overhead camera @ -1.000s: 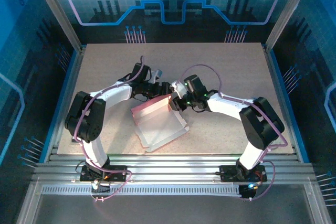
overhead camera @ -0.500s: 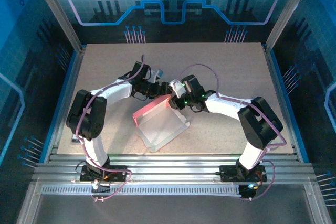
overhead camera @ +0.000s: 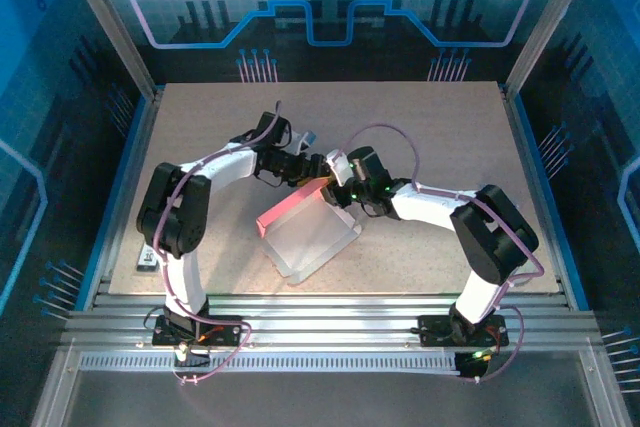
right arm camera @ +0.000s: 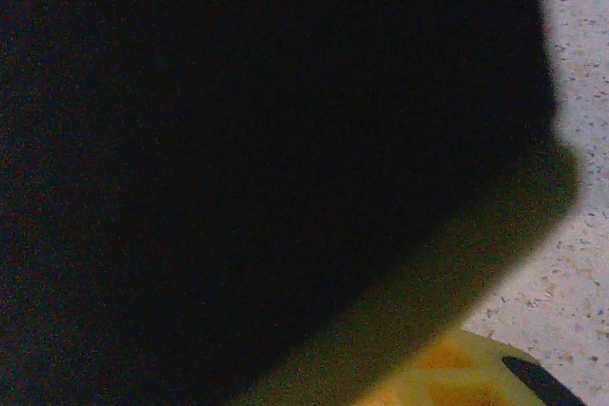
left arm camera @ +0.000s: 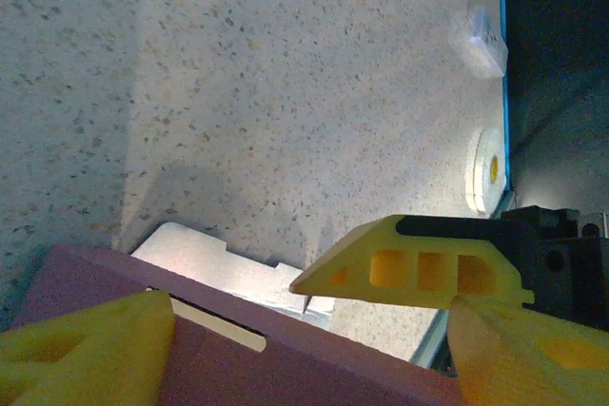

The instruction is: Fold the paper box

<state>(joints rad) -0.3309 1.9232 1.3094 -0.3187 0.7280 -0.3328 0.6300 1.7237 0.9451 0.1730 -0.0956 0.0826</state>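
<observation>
Over the last second the left arm [overhead camera: 215, 169] has swung up and away from the lower left of the top view. Its elbow now sits higher, and the left end effector [overhead camera: 312, 164] has stayed at the top edge of the paper box [overhead camera: 312, 245]. The box lies at the centre of the worktop [overhead camera: 430, 137], just below where the two arms meet. Its pink panel [overhead camera: 290, 209] now reads as a narrower strip than before, which suggests it has been tipped up more steeply from the whitish face lying flat below it.

In the left wrist view the left end effector is released. Its yellow fingers [left arm camera: 86, 349] stand wide apart at the lower corners of the frame, with the pink panel's edge running between them and not pinched.

The right end effector [overhead camera: 336, 187] is at the panel's upper right corner. Its wrist view is almost wholly dark, with one yellow finger at the bottom edge, so I cannot tell whether it is clenched on the card or only resting against it.

My reading is that this step is raising one wall along its crease. The fold is only begun, because the other panels and flaps are still flat. The raised wall may also spring back if nothing holds it.
</observation>
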